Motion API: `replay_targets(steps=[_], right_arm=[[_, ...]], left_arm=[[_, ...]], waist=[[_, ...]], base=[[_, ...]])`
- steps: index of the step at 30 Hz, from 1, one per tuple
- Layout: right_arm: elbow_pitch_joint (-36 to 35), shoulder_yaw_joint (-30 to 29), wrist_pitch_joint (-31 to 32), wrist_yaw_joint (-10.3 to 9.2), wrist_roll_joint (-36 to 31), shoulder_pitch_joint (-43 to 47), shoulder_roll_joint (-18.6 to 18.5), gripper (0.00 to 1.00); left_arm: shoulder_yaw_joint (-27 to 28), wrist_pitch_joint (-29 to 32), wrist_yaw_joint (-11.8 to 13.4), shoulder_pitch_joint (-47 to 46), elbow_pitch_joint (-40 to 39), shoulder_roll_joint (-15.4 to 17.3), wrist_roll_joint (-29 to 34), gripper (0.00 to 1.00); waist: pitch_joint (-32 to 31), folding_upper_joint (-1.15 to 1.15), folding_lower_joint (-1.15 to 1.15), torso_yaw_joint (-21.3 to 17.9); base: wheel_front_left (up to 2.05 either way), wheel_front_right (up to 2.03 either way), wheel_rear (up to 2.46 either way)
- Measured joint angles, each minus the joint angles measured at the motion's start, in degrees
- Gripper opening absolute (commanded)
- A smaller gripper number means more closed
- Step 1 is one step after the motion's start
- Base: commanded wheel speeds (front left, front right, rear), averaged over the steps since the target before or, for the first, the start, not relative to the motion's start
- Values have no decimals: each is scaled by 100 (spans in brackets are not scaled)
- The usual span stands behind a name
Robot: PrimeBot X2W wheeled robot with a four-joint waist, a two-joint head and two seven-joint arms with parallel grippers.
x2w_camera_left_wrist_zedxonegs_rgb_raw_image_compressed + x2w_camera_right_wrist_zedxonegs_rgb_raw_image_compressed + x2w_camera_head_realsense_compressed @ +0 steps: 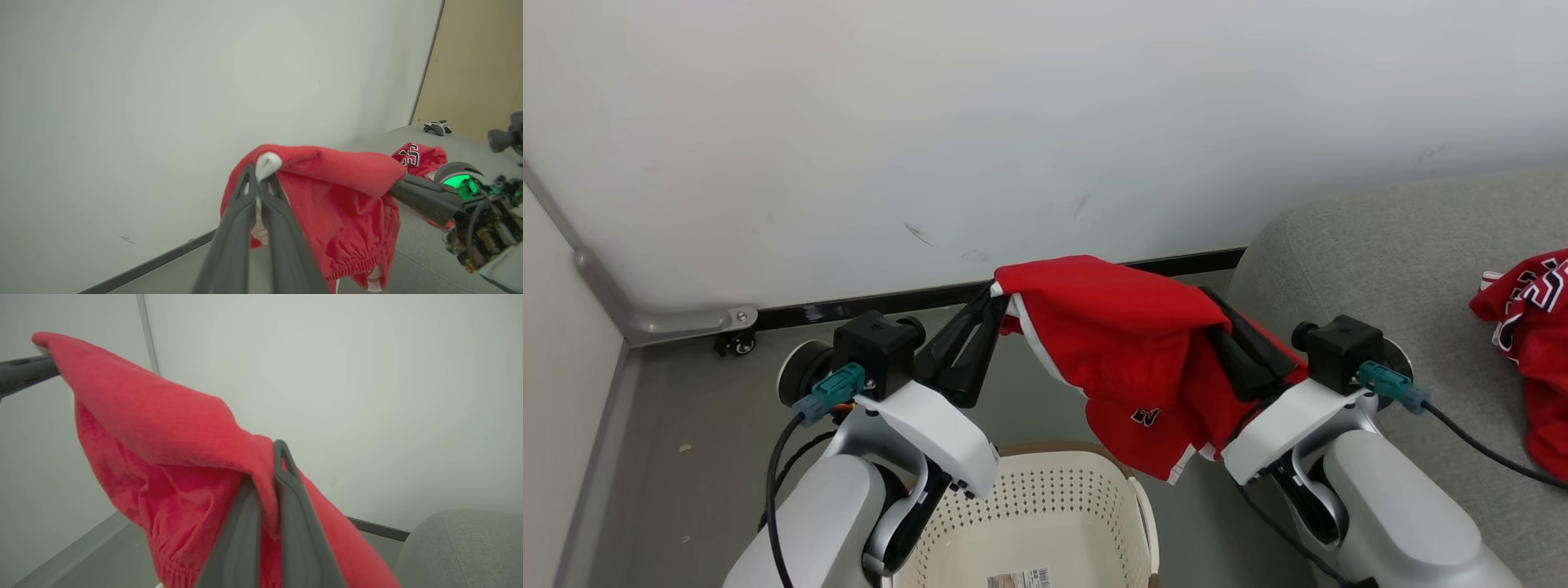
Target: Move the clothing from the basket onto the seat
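Two pale forearms point(915, 441) rise from the bottom of the head view, with the basket point(1045, 451) low between them, below both grippers. It is cream-white plastic with rows of small holes and a brown rim, and a paper label point(1018, 578) lies inside it.

A red garment point(1111, 327) hangs stretched between the two grippers, lifted clear above the basket's far rim. The left gripper point(995, 296) is pinched tight on its left corner. In the left wrist view the closed fingers point(245, 212) clamp a fold of white trim point(268, 163) at the cloth's edge. The right gripper point(1217, 314) is clenched on the other end, and in the right wrist view the fabric point(163, 428) drapes over and between its fingers point(286, 477).

The garment is bright red soft cloth with a white stripe along one edge, a small black-and-white mark low on the front and a gathered elastic hem. It sags in loose folds below the line between the grippers.

Both arms reach forward and up, fingers angled inward toward each other at about the same height.

The light-grey woven seat point(1380, 245) lies just to the right of the right gripper. A second red garment point(1531, 327) with black-and-white block lettering rests on it, further right.
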Motion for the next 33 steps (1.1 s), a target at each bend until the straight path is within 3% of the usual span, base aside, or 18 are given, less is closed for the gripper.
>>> replay_targets(steps=[33], right_arm=[[-430,-1014,-1,0,57,175,-898,0]], left_arm=[[-188,-301,-599,463,-231,175,-390,100]], waist=[[83,0,0,-261]], base=[[0,0,0]])
